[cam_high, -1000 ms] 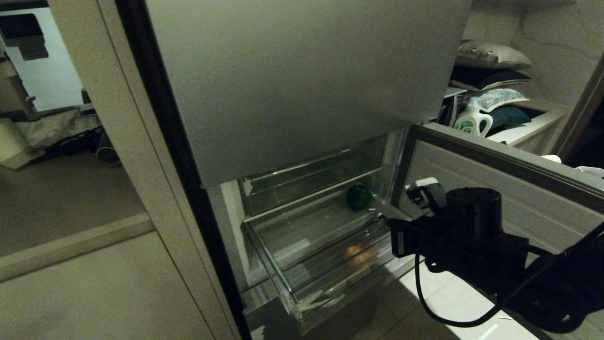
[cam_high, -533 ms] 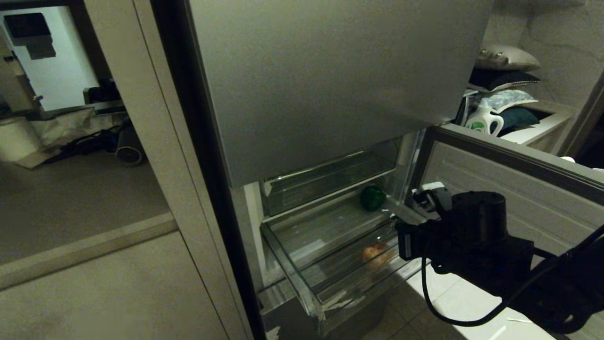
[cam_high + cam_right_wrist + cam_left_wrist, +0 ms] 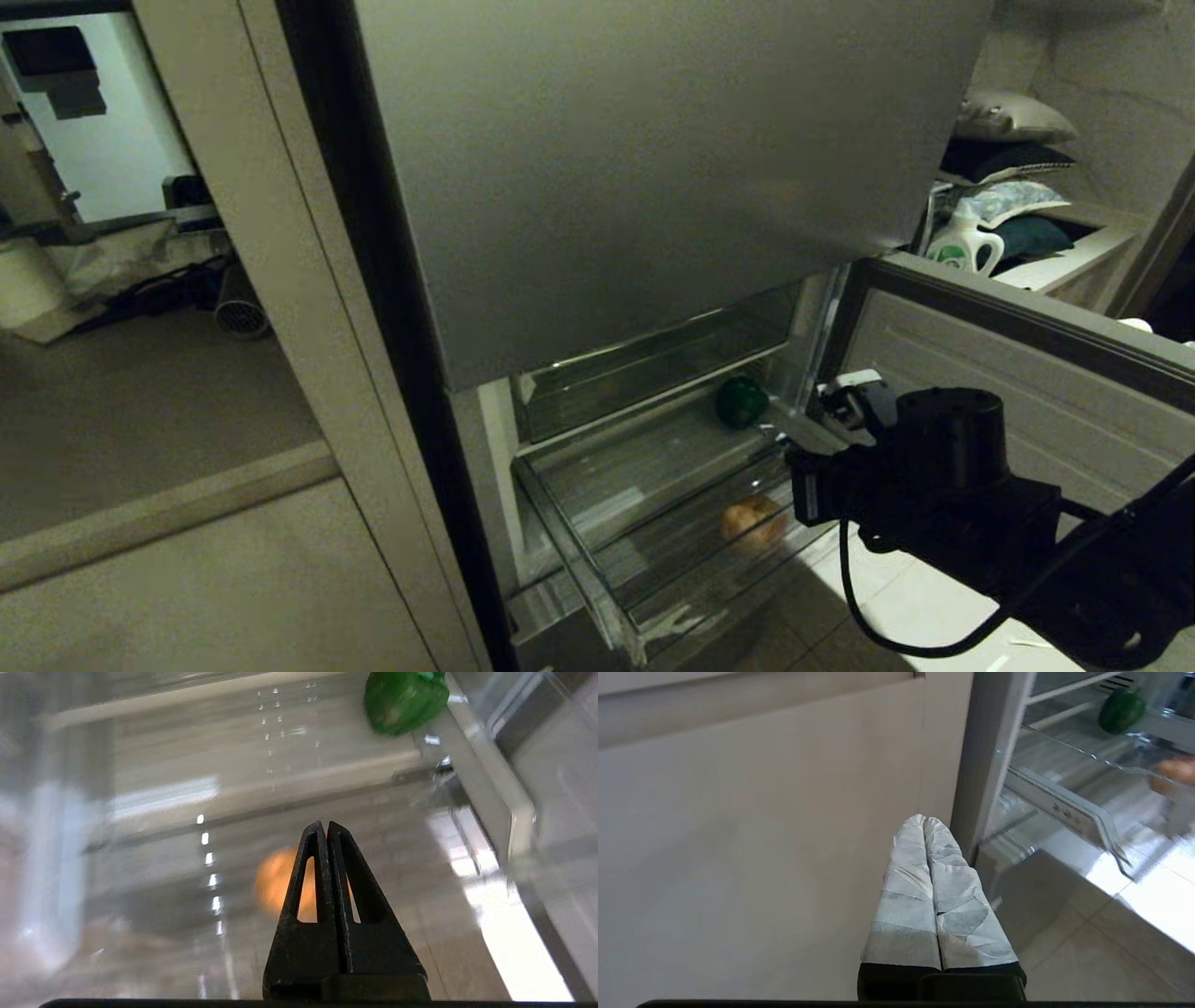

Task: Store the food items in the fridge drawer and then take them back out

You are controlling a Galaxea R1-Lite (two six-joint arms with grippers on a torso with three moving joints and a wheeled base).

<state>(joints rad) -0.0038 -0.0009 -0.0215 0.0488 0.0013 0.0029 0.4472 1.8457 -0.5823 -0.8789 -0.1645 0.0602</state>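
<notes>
The fridge drawer stands pulled out below the grey fridge door. A tan potato-like food item lies near its front right. A dark green rounded one sits at its back right corner. My right arm reaches in from the right. The right gripper is shut and empty, hovering over the drawer with the tan item beyond its tips and the green one farther off. My left gripper is shut and empty, parked low beside a beige panel left of the fridge.
The open lower fridge door stands to the right, behind my right arm. A clear bin sits above the drawer. A white-and-green detergent jug and pillows lie on a shelf at the far right. Beige cabinet panels fill the left.
The whole head view has shifted, so the fridge now sits further right and lower. Both food items lie where they were in the drawer. The right gripper has stayed shut.
</notes>
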